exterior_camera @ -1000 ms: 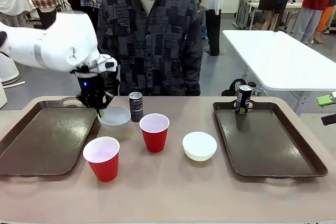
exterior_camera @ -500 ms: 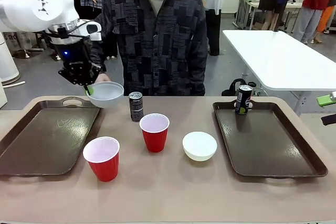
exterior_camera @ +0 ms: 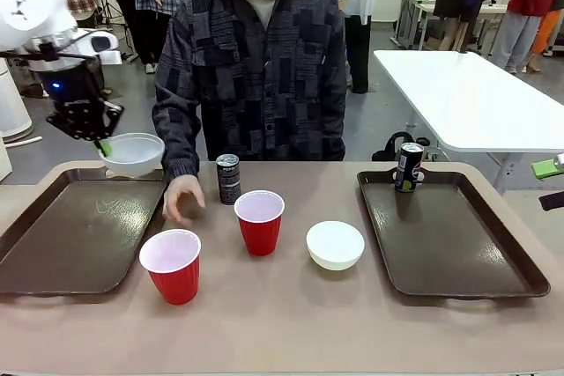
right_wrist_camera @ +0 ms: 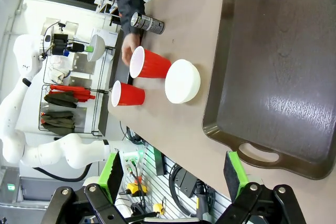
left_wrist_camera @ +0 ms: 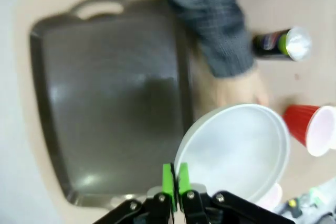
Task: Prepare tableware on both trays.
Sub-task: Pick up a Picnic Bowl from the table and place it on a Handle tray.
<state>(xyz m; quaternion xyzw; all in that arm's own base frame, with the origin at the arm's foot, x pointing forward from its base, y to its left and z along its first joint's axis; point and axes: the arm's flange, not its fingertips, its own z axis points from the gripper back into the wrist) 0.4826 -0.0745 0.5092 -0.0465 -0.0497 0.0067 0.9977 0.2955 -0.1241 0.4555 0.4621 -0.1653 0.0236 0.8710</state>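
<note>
My left gripper (exterior_camera: 102,142) is shut on the rim of a small white bowl (exterior_camera: 133,153) and holds it in the air over the far right corner of the left tray (exterior_camera: 70,239). In the left wrist view the green fingertips (left_wrist_camera: 175,176) pinch that bowl (left_wrist_camera: 239,150) beside the tray (left_wrist_camera: 105,103). Two red cups (exterior_camera: 260,220) (exterior_camera: 173,264), a second white bowl (exterior_camera: 335,244) and a dark can (exterior_camera: 228,179) stand on the table between the trays. The right tray (exterior_camera: 454,239) carries one can (exterior_camera: 408,165). My right gripper (right_wrist_camera: 173,177) is open off that tray's handle end (right_wrist_camera: 257,153).
A person stands at the far side with one hand (exterior_camera: 181,200) reaching over the table between the left tray and the can. One green pad (exterior_camera: 546,167) of my right gripper shows at the right edge. A white table (exterior_camera: 467,94) stands behind.
My left gripper has lifted the bowl off the table and carried it up and left, over the left tray's corner. The person's hand has reached out over the table.
</note>
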